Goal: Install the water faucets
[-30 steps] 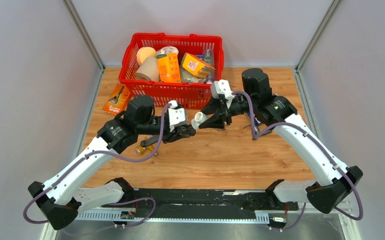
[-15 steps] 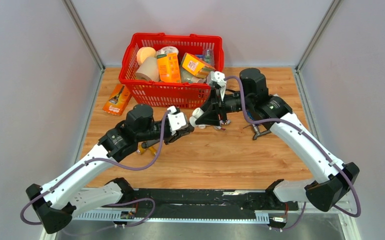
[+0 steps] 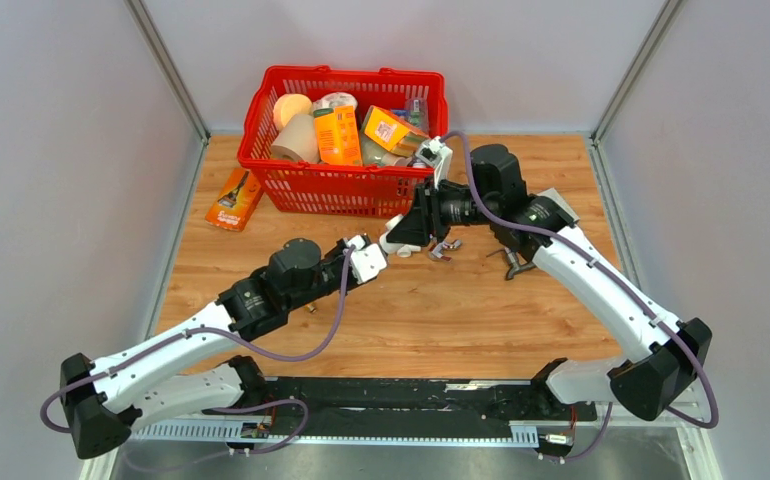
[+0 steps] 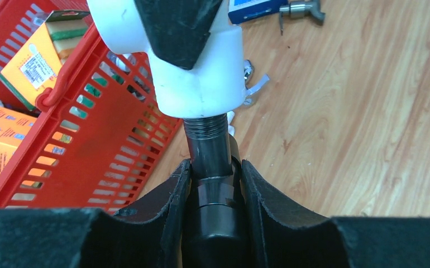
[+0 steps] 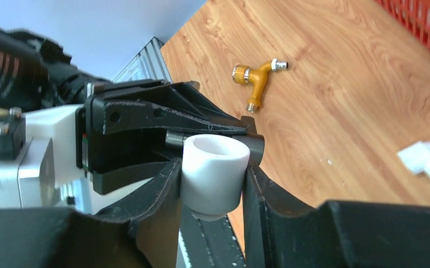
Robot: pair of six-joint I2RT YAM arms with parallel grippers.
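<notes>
L gripper brought faucet up to white fitting; apparently joined now.

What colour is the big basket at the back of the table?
The basket is bright red, seen best in the top external view.

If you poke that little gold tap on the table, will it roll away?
Probably not: the gold tap is bent, with stubs sticking out, so it should slide or spin on the table. It looks metal, likely stiff and heavyish.
</notes>
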